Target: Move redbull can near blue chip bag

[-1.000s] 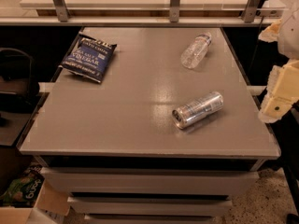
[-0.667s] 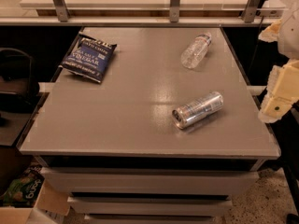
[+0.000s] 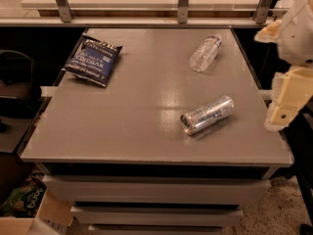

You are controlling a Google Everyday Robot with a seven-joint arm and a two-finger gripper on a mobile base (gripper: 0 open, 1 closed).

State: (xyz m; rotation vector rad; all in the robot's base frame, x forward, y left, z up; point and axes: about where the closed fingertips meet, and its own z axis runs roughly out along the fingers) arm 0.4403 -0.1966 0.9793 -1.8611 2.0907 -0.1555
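The redbull can (image 3: 207, 115) lies on its side on the grey table (image 3: 127, 121), right of the middle, with its round silver top facing the front left. The blue chip bag (image 3: 93, 58) lies flat at the far left corner of the table, well away from the can. My gripper (image 3: 283, 104) is a cream-coloured part at the right edge of the view, just off the table's right side and to the right of the can. It touches nothing.
A clear crinkled plastic bottle (image 3: 204, 53) lies on its side at the far right of the table. A rail with metal posts (image 3: 183, 4) runs behind the table. Drawers sit below the front edge. A cardboard box (image 3: 29, 214) stands on the floor at lower left.
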